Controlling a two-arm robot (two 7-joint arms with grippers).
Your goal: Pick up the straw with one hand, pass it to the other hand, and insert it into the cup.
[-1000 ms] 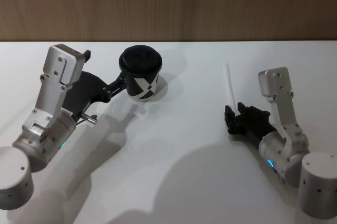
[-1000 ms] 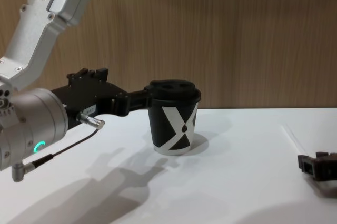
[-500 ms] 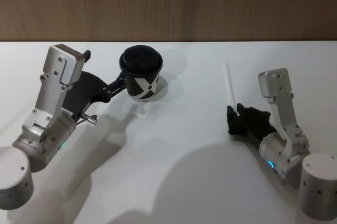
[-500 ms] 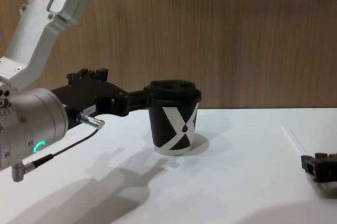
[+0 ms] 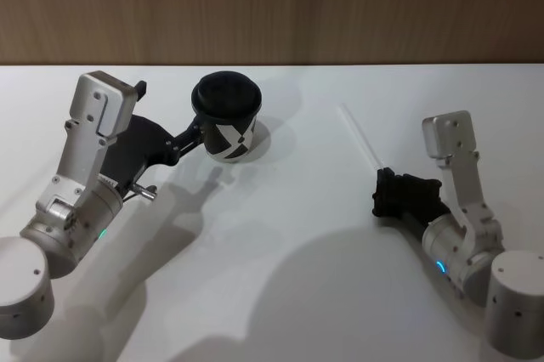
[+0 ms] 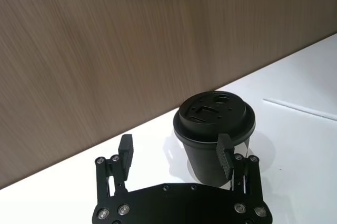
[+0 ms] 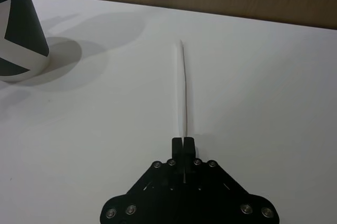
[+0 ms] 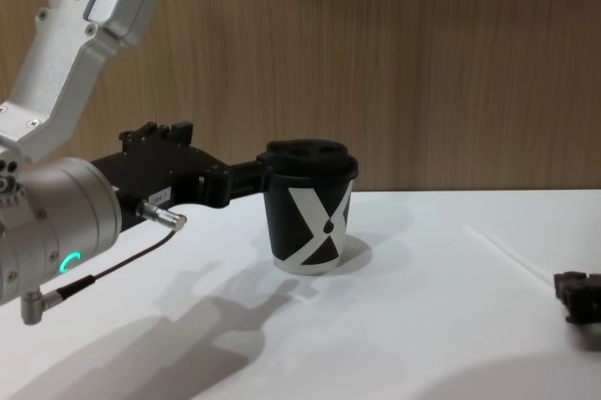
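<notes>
The right claw (image 7: 185,141) is gripping the near end of the straw (image 7: 184,92); the straw is reaching forward over the table (image 5: 280,234), well apart from the cup (image 6: 213,124). The left claw (image 6: 175,149) is standing open beside the cup.

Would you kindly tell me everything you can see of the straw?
The straw is thin, white and straight but for a slight bow. The right gripper is shut on one end; the rest points out low over the table, right of the cup and apart from it. Whether its free end touches the table cannot be told.
</notes>
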